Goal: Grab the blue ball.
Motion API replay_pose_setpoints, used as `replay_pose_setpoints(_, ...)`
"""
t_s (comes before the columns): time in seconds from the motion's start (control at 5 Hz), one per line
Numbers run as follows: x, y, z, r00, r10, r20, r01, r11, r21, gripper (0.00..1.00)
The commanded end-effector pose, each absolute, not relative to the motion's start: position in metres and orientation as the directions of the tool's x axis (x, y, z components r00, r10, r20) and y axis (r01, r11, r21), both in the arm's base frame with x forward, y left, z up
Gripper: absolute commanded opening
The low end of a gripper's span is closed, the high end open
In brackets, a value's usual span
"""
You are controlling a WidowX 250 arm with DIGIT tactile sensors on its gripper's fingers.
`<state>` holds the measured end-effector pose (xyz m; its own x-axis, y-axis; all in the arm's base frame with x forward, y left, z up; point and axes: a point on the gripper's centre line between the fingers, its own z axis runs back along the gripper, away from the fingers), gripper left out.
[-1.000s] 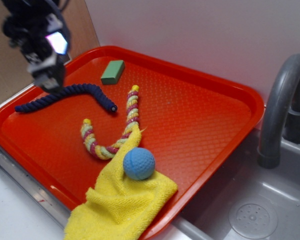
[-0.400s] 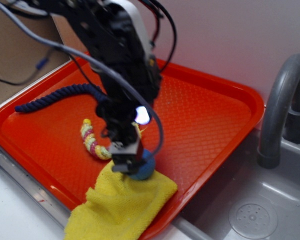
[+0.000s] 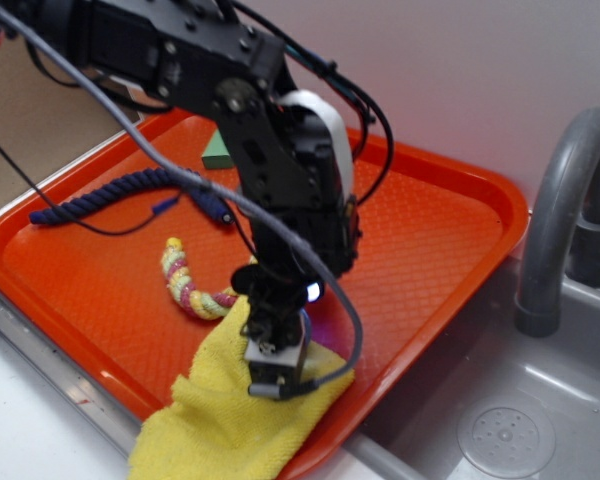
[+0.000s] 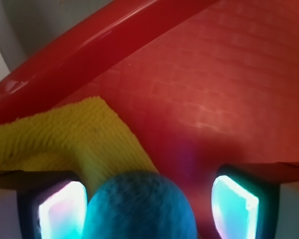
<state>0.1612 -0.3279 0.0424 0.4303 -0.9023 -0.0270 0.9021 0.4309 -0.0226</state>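
The blue ball (image 4: 139,206) fills the bottom middle of the wrist view, lying on the edge of a yellow cloth (image 4: 89,134) on the red tray (image 4: 229,74). My gripper (image 4: 148,206) is open and straddles the ball. The left pad (image 4: 62,211) is close against the ball's side. The right pad (image 4: 234,201) stands apart from it with red tray showing in the gap. In the exterior view the gripper (image 3: 277,375) points down onto the cloth (image 3: 220,420) at the tray's front edge, and the arm hides the ball.
A striped yellow-and-pink rope (image 3: 185,285) lies just left of the gripper. A navy rope (image 3: 100,195) and a green block (image 3: 215,152) lie toward the tray's back left. A grey faucet (image 3: 560,200) and sink (image 3: 500,430) are at the right.
The arm swung from the tray's back left corner over to the ball and dropped. The gripper now sits lower, with its fingers on either side of the ball.
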Motion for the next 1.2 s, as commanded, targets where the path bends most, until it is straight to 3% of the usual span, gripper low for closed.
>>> replay_pose_setpoints(0.0,0.126,-0.333,0.045,0.347,-0.937,-0.034,0.935,0.348,-0.061,0.04)
replay_pose_setpoints(0.4,0.134,-0.327,0.061,0.393,-0.919,-0.018,0.918,0.394,-0.038,0.00)
replay_pose_setpoints(0.8,0.175,-0.279,0.133,0.659,-0.747,0.085,0.750,0.646,-0.140,0.00)
replay_pose_setpoints(1.0,0.184,-0.245,0.165,0.756,-0.642,0.125,0.654,0.746,-0.125,0.00)
